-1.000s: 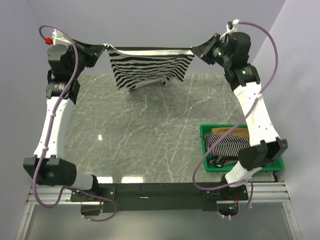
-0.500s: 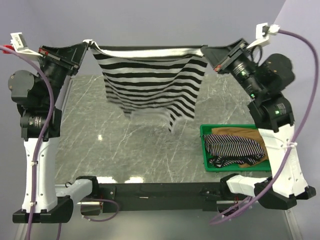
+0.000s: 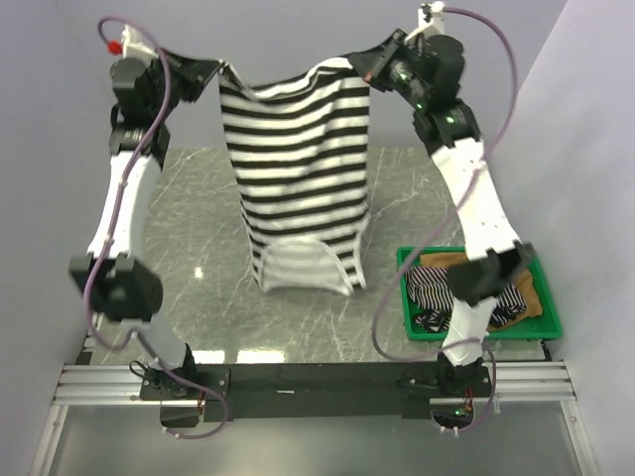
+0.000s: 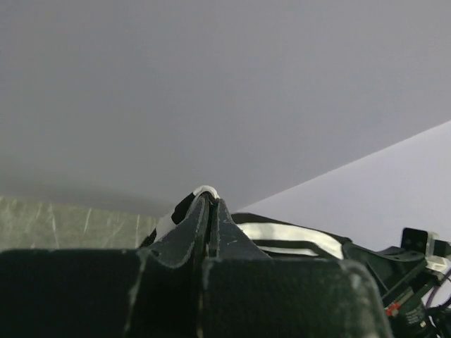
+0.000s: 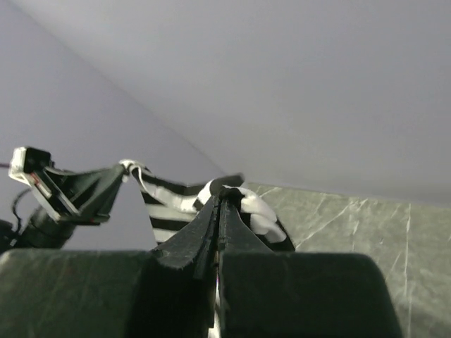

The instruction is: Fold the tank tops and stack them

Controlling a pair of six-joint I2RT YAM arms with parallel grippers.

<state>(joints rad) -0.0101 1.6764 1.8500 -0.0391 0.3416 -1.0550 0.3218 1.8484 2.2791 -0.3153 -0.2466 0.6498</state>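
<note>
The wide-striped black-and-white tank top (image 3: 298, 178) hangs full length between both raised arms, its lower end swinging above the marble table (image 3: 189, 228). My left gripper (image 3: 220, 70) is shut on its upper left corner, and cloth (image 4: 206, 190) shows at the fingertips in the left wrist view. My right gripper (image 3: 363, 59) is shut on the upper right corner, with bunched striped fabric (image 5: 257, 208) past its tips. The pinstriped tank top (image 3: 432, 293) and the tan-brown tank top (image 3: 529, 297) lie in the green tray (image 3: 409, 260), partly hidden by the right arm.
The green tray sits at the table's near right, under the right arm's lower link (image 3: 476, 288). Purple cables (image 3: 392, 297) loop off both arms. A black rail (image 3: 317, 377) runs along the near edge.
Both grippers have swung inward toward each other and higher. The striped top, stretched wide and clear of the table before, now hangs narrow and long with its lower end still above the table.
</note>
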